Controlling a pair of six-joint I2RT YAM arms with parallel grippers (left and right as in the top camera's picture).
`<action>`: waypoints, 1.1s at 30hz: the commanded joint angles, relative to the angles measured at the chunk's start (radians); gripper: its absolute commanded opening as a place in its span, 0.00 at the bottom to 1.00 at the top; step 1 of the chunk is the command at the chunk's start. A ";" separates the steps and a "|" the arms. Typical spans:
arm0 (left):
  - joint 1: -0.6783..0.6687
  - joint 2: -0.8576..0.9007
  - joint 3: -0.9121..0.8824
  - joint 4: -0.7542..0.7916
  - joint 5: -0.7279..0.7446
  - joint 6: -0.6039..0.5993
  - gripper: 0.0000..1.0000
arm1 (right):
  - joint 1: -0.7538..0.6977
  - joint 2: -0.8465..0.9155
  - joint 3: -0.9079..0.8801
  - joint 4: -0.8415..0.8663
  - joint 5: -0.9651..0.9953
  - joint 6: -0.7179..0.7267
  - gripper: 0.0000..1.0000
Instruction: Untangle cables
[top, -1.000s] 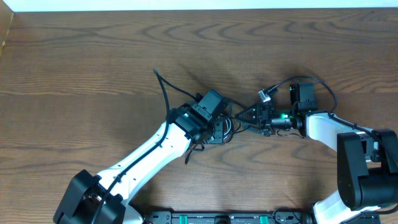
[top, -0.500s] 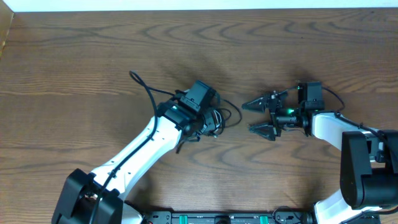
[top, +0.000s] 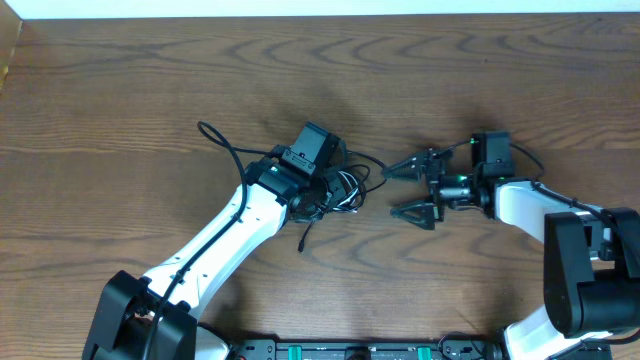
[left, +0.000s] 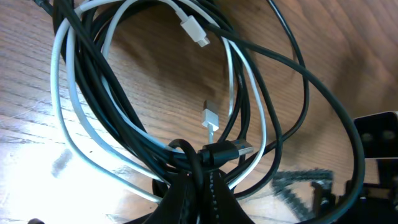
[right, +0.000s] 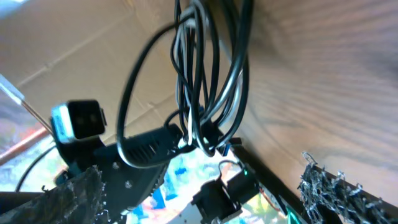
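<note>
Overhead: left gripper (top: 328, 192) pinches the tangled cables (left: 177, 152); at its three o'clock, right gripper (top: 394, 191) has its fingers spread wide.

Cables (top: 350, 188) — left of right tool (top: 390, 191)

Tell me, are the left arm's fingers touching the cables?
Touching. The left wrist view shows the left fingers pinched shut on the cables, with black and white strands squeezed together right where the two fingers meet.
</note>
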 joint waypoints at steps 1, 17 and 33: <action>0.003 -0.009 0.008 0.008 0.007 -0.025 0.08 | 0.053 0.005 -0.005 0.035 -0.047 0.068 0.99; 0.003 -0.009 0.008 0.033 0.086 -0.142 0.08 | 0.234 0.005 -0.005 0.383 0.090 0.396 0.93; 0.003 -0.009 0.008 0.067 0.097 -0.091 0.07 | 0.295 0.005 -0.006 0.301 0.234 0.414 0.74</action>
